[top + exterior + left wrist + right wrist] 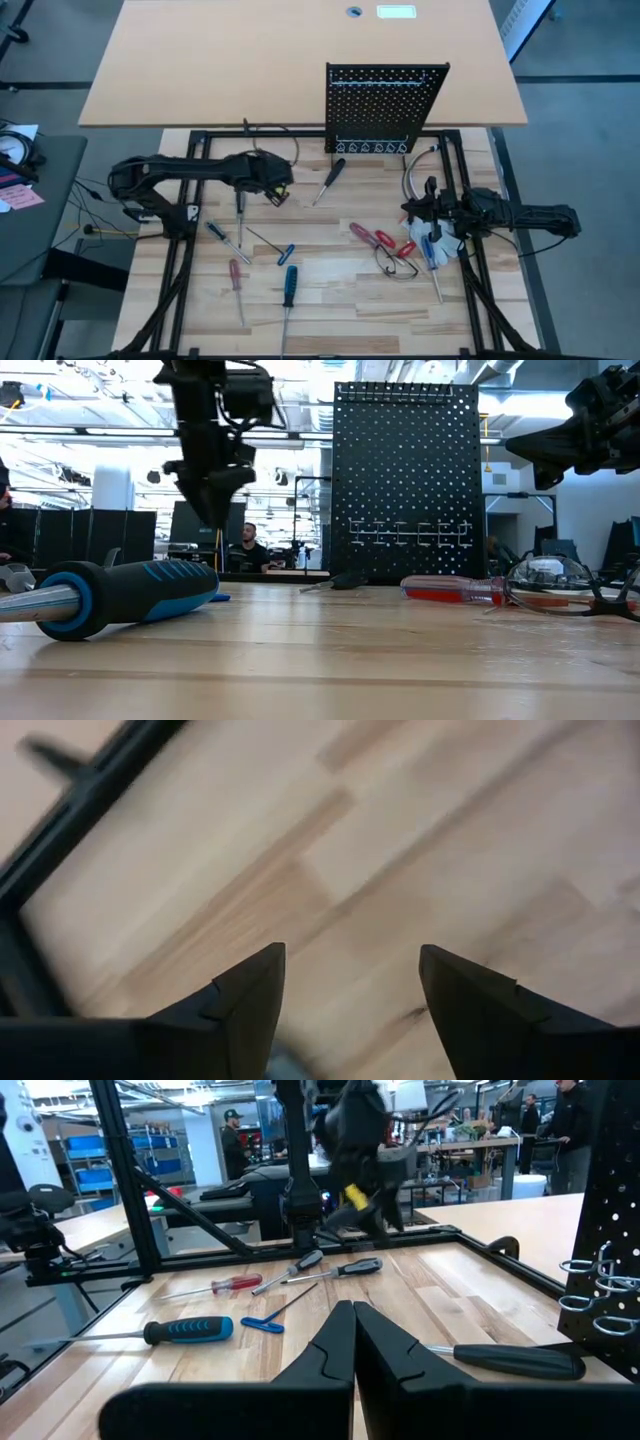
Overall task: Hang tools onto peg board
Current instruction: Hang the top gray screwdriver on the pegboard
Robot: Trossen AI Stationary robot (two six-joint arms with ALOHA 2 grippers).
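The black peg board [386, 108] stands upright at the table's far side, with ring holders [370, 148] along its bottom. Several tools lie flat on the wood. They include a black-handled screwdriver [330, 178], a blue-handled one [289, 288], a red-handled one [236, 276] and red-handled pliers [378, 238]. My left gripper [278, 190] hangs open above bare wood left of the black screwdriver, and its wrist view shows nothing between the fingers [250, 990]. My right gripper [408, 212] is shut and empty. It is raised over the table's right side and points level toward the left [353, 1312].
A pair of glasses lies by the pliers, and more small tools [432, 255] sit under the right arm. The black frame rails [185, 250] run along both table sides. Bare wood shows between the black screwdriver and the pliers. People stand in the room beyond.
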